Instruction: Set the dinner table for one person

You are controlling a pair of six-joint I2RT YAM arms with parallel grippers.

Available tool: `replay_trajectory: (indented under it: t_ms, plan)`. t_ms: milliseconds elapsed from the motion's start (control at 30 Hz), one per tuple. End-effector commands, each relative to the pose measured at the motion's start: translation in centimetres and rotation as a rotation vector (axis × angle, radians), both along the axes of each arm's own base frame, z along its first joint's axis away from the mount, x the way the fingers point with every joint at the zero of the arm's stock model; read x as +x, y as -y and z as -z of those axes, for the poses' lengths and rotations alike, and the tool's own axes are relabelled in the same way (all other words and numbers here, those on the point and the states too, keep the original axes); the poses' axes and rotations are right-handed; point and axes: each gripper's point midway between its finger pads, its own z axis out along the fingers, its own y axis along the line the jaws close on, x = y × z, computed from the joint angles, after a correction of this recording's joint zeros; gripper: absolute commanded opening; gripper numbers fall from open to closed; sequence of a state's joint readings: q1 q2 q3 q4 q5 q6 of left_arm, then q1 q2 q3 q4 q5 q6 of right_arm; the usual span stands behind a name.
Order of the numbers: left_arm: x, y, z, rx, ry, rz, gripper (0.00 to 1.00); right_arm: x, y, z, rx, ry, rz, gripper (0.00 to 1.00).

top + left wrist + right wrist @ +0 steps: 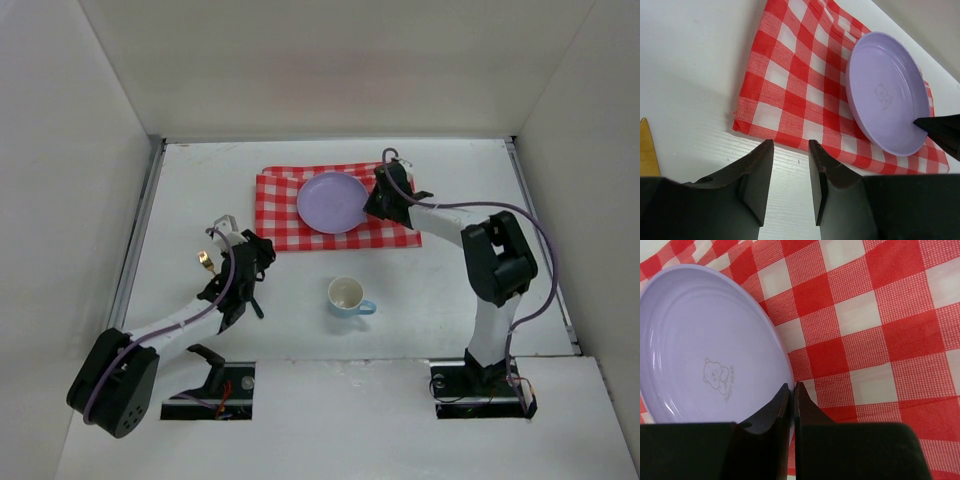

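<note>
Tabletop (200, 180) is white and flat, with thin metal rails along its sides, and it fills the space between the white walls. A red-and-white checked cloth (285, 228) lies on its far middle part. On the cloth rests a lilac plate (330, 200) with a small bear drawing in its centre. The right pincer (791, 390) is at the right edge of the plate. Its two fingers are almost together, and the rim of the plate sits between them. The left pincer (790, 150) is over the bare tabletop, just before the near left corner of the cloth. Its fingers stand a little apart, with nothing between them. Left of this pincer lies a gold-coloured utensil (203, 260); I cannot tell which kind it is. A light blue cup (347, 296) stands upright on the tabletop in front of the cloth, apart from it, with its handle to the right.
</note>
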State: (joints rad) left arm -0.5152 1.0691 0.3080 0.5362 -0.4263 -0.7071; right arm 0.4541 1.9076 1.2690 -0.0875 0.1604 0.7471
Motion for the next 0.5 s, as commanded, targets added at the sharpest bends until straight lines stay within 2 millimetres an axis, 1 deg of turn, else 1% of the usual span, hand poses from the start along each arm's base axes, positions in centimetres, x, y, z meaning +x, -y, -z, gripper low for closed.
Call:
replay_trajectory:
  t_ms: [0,100,200,267,367,400,467]
  plan:
    - [0.6,0.3,-0.7,-0.025,0.024,-0.004,0.32,1.5,-1.4,-2.4,0.017,0.052,-0.034,0.08]
    - [0.6,0.7,-1.1,-0.03,0.035,0.007,0.33,1.4,-2.3,-1.7,0.017,0.037,-0.06,0.08]
    - [0.7,0.5,-0.8,-0.031,0.03,0.003,0.33,1.9,-2.6,-1.5,0.008,0.038,-0.057,0.09]
    - [0.6,0.6,-0.9,-0.032,0.03,0.011,0.33,2.2,-2.9,-1.2,0.015,0.032,-0.06,0.13]
    - [0.6,0.0,-1.2,-0.03,0.044,-0.008,0.34,2.4,-3.1,-0.9,0.019,0.032,-0.059,0.3]
    - [0.6,-0.2,-1.1,-0.032,0.04,-0.014,0.34,2.4,-3.2,-1.1,0.018,0.037,-0.068,0.4]
    - [0.6,-0.2,-1.1,-0.036,0.035,-0.01,0.34,2.2,-2.8,-2.0,0.004,0.06,-0.078,0.51]
